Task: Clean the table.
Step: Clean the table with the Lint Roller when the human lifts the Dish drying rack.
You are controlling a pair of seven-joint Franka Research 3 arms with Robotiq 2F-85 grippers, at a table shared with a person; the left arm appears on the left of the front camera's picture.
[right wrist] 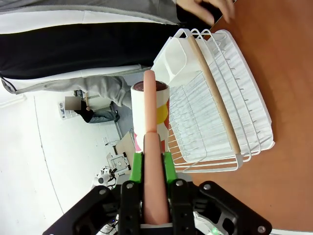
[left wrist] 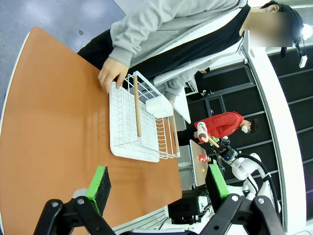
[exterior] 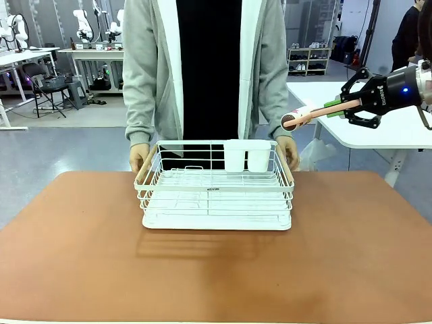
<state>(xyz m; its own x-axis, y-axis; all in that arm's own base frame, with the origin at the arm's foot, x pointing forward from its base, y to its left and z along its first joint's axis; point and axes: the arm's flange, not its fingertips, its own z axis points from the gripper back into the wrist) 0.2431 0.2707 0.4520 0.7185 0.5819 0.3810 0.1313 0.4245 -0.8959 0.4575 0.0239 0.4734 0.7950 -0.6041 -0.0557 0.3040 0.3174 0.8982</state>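
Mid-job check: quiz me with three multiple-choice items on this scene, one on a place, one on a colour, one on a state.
1. Where does the dish rack stand?
A) on the brown table, before the person
B) on a shelf
C) on the floor

2. The handle of the lint roller is:
A) blue
B) pink
C) black

3. The right tool is:
A) open, empty
B) shut on the rack
C) shut on the lint roller

Key:
1 A, its base lies on the brown top.
2 B, the front view shows a pink shaft.
3 C, the green pads clamp the handle in the right wrist view.
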